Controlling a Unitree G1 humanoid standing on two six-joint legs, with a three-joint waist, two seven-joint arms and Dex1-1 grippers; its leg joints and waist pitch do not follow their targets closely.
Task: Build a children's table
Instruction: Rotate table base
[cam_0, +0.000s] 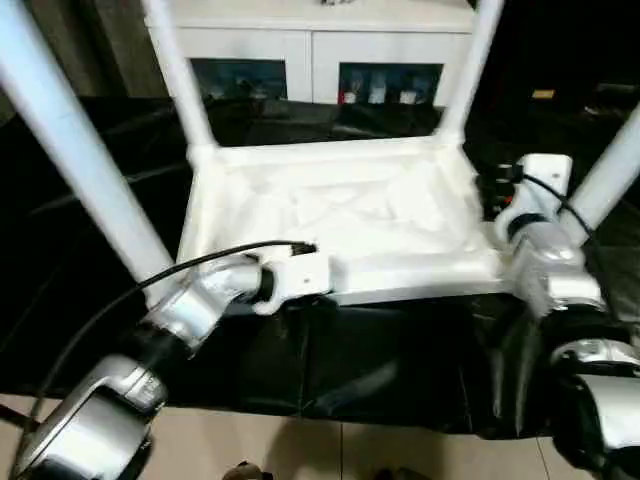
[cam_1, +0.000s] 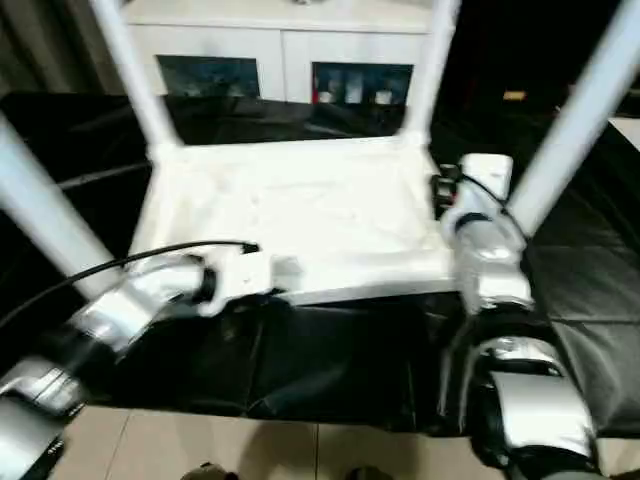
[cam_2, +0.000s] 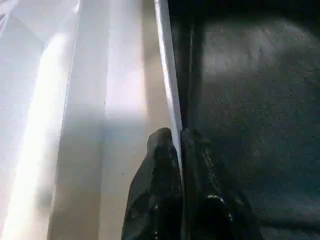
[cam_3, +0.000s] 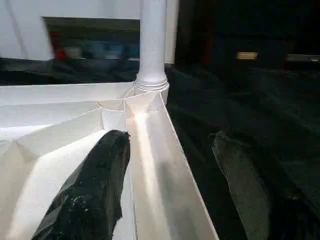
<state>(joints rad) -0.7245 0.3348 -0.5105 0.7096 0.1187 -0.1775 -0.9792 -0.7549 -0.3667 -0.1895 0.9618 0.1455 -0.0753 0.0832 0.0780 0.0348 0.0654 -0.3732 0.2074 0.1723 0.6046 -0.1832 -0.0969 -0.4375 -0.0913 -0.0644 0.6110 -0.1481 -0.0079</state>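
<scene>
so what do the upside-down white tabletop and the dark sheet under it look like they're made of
The white ribbed rectangular tabletop looks like moulded plastic: thin walls, cast ribs, a smooth half-gloss sheen. The black sheet beneath it looks like soft plastic film or coated cloth, creased and faintly shiny; which of the two is unclear.

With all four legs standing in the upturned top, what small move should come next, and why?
Probably close the right gripper on the white ribbed plastic tabletop rim. Its jaws straddle that rim, open, while the left gripper already pinches the near rim. The four white tapered tube legs stand in their sockets, so a two-handed hold for turning it over seems next.
</scene>
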